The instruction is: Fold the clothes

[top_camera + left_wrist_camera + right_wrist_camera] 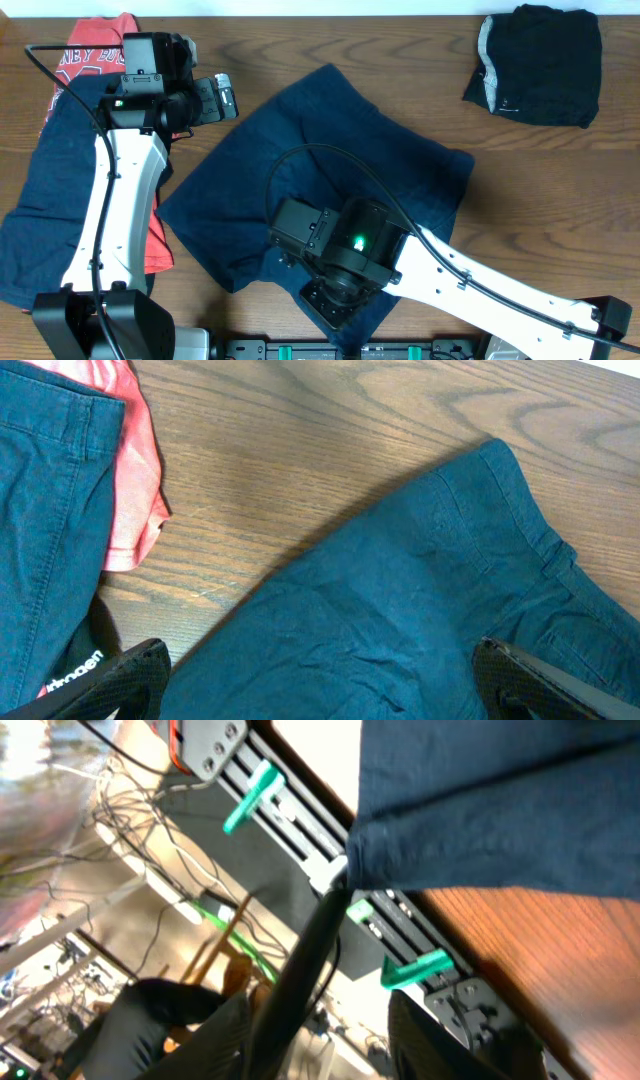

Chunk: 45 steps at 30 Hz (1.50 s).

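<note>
two arms over a navy garment [340, 170] spread on a wooden table [420, 60]
the rumpled garment lies at the table's centre, its near hem reaching the front edge. the left gripper [225, 97] hovers by its far-left corner, fingers [130, 670] wide apart and empty. the right gripper [330, 300] sits over the near hem, jaws parted, holding nothing. a red shirt [100, 45] and a black garment [540, 65] lie aside.

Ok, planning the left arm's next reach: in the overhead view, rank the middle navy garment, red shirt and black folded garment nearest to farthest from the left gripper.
From the left gripper:
1. navy garment, beside it, mid-table.
2. red shirt, top-left corner.
3. black folded garment, top-right corner.
</note>
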### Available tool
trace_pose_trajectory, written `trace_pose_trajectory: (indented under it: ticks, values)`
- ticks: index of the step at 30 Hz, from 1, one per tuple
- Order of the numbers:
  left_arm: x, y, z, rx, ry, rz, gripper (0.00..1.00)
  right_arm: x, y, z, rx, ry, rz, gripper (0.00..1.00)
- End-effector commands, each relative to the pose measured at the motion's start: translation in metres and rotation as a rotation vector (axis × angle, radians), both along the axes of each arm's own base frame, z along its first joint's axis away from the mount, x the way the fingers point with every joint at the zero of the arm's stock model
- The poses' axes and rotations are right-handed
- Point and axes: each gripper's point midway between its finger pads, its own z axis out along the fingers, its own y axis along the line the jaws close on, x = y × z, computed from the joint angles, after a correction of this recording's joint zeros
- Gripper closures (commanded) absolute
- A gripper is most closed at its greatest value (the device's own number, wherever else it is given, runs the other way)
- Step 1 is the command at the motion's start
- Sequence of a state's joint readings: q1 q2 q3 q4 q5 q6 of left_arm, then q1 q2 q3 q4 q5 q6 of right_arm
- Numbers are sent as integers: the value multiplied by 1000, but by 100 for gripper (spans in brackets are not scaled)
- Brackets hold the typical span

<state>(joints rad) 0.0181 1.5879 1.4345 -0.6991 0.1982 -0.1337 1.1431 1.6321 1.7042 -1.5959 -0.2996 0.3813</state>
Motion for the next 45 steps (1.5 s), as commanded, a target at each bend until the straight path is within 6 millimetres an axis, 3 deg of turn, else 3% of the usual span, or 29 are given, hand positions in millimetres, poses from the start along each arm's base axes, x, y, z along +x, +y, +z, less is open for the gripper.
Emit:
trace_pose_trajectory:
  ticks: [1, 7, 16, 19, 23, 27, 32, 39, 45]
  values:
    - [0, 4, -7, 15, 17, 5, 2, 20, -1, 4, 32, -87, -18, 53]
    - [-1, 4, -8, 15, 17, 6, 2, 120, -23, 5, 10, -348, -242, 37]
    - [-1, 4, -8, 15, 18, 6, 2, 280, -74, 12, 127, -605, -422, 32]
    - [-1, 4, -8, 15, 18, 6, 2, 324, -77, -6, 156, -649, -393, 28]
    - [0, 4, -8, 15, 17, 6, 2, 371, -73, -55, 142, -668, -364, 22]
    - [0, 4, -9, 15, 20, 5, 2, 399, -61, -108, 146, -660, -310, 16]
    - [1, 4, -13, 14, 32, 5, 2, 420, -50, -159, 146, -679, -231, 8]
    - [4, 4, -32, 13, 79, 5, 2, 418, -34, -213, 188, -600, -200, 11]
    - [6, 4, -46, 10, 113, 8, 2, 414, -31, -237, 175, -572, -192, 13]
